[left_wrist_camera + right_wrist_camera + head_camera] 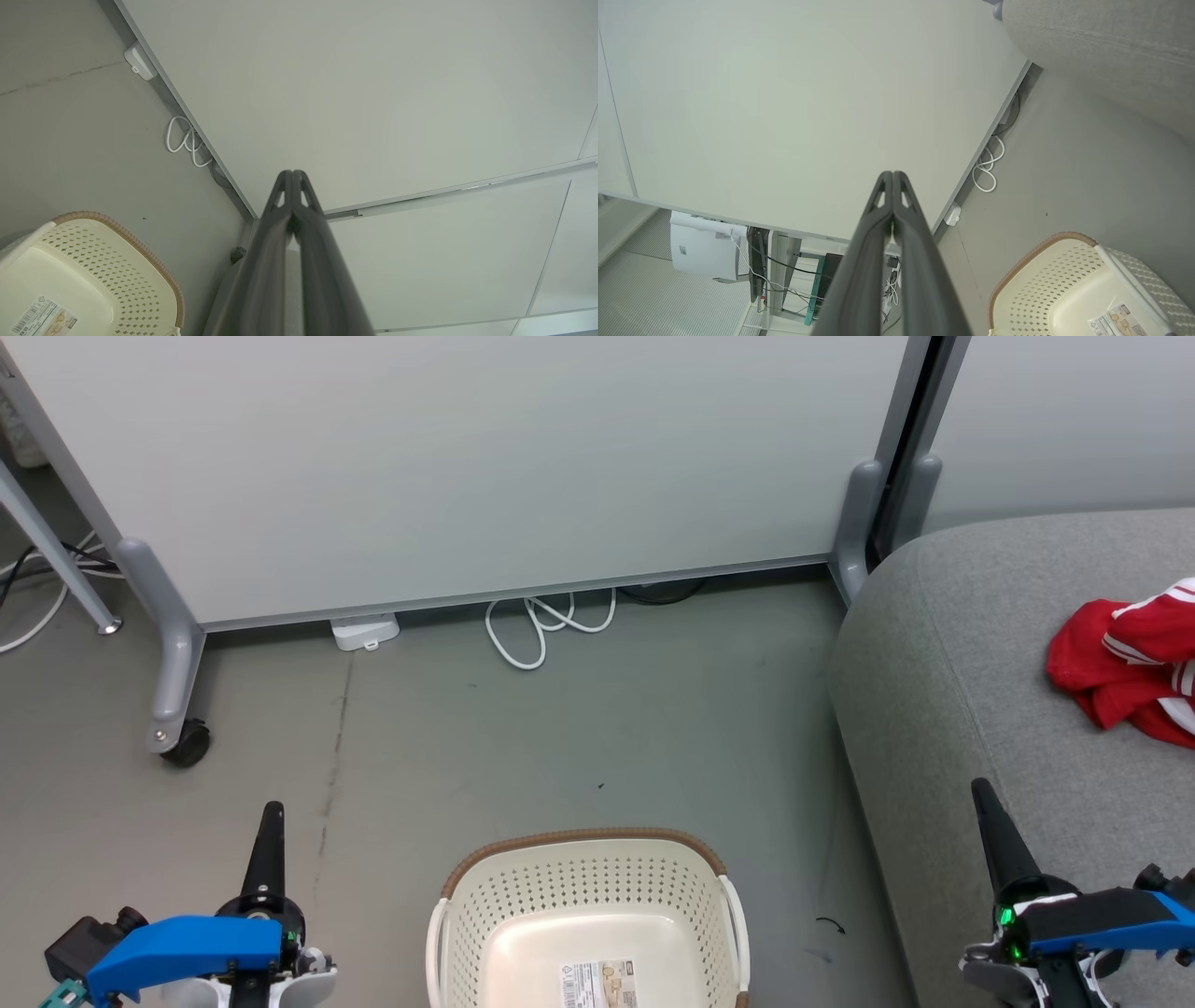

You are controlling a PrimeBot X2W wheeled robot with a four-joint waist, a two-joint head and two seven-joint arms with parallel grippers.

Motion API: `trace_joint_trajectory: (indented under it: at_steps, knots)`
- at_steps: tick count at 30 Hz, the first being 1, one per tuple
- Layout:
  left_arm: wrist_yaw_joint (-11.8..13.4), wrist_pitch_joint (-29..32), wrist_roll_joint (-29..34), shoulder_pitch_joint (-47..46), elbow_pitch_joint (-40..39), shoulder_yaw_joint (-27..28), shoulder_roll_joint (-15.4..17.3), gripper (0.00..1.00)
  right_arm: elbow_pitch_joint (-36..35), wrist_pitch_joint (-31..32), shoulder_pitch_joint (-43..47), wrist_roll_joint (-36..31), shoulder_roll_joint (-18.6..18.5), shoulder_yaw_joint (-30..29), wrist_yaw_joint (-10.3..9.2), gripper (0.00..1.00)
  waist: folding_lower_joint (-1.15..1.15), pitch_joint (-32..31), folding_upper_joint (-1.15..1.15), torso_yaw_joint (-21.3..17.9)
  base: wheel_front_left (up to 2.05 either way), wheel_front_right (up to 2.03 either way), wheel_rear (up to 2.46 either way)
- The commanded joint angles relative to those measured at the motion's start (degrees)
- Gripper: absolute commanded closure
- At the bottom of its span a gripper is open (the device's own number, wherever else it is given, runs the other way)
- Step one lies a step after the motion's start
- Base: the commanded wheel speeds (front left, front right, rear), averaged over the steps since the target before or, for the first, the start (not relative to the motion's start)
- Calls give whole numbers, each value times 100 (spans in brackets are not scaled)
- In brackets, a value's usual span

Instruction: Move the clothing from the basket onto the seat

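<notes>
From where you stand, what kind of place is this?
Probably an office or lab corner: a wheeled partition panel, a loose white cable on grey floor, beside a grey seat.

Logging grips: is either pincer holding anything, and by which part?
Nothing held: left pincer and right pincer are shut, empty; clothing lies on the seat.

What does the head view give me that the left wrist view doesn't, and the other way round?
Head view, of the two: the clothing lying on the seat, the right gripper with fingers shut, and the caster wheel under the partition. Left wrist view, of the two: the metal rail between the partition's upper panels. Both: the left gripper, shut; the basket, no clothing in its visible part, a label on its bottom; the coiled white cable on the floor.
</notes>
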Motion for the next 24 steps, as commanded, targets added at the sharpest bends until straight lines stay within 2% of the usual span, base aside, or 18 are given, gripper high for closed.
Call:
trace_joint_trajectory:
  at_steps: [1, 24]
  knots:
    - [-6, 39, -131, -125, -62, 53, -7, 100, -58, 25, -103, 155, -46, -18, 3, 100, 0, -7, 0, -2, 0, 0, 0]
    - [-8, 317, -964, -211, -154, 246, -70, 100, -76, 137, -143, 1183, -53, -37, 4, 100, 0, -101, 0, -20, 0, 0, 0]
